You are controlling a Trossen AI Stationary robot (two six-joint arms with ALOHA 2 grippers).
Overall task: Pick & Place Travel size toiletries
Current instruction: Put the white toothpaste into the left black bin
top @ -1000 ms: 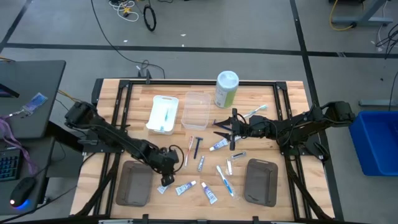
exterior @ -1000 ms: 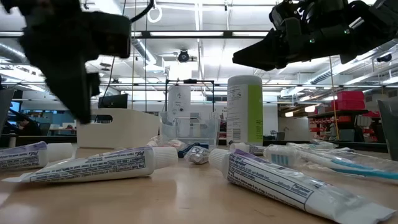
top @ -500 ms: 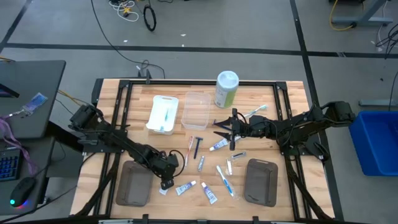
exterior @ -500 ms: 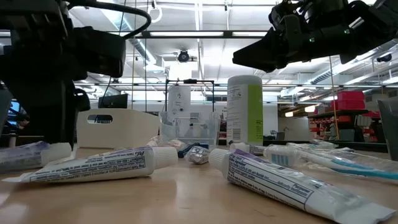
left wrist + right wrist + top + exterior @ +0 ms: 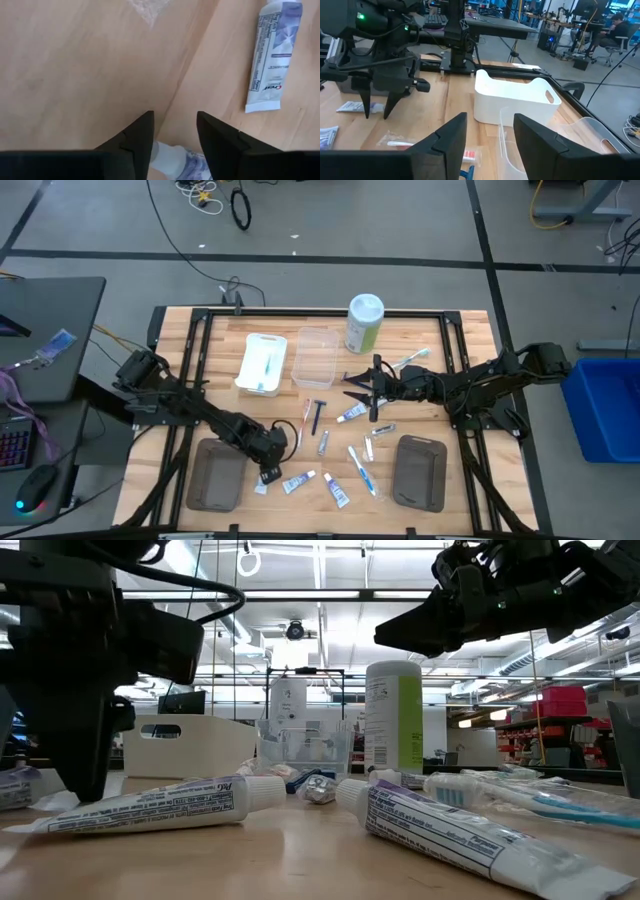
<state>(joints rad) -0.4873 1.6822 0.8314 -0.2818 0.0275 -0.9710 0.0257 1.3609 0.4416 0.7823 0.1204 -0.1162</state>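
Note:
Small toiletries lie scattered on the wooden table: white tubes (image 5: pixel 298 480), toothbrushes (image 5: pixel 363 469), a dark razor (image 5: pixel 318 416) and small silvery items (image 5: pixel 323 442). My left gripper (image 5: pixel 266 476) is low over the near part of the table, open and pointing down. Its fingers stand on either side of the cap end of a small white tube (image 5: pixel 172 160). This tube (image 5: pixel 261 484) lies flat on the table. A second tube (image 5: pixel 272 55) lies just beyond. My right gripper (image 5: pixel 347 386) hovers open above the table's middle, well clear of the items.
A green-and-white canister (image 5: pixel 364 323) stands near the far edge. Beside it are a white bin (image 5: pixel 261 363) and a clear tray (image 5: pixel 316 357). Two grey trays (image 5: pixel 216 474) (image 5: pixel 421 471) sit near the near edge, left and right of the items.
My left gripper has come down from above the table until its open fingers reach the tabletop around the leftmost tube's cap end. The tube has shifted a little.

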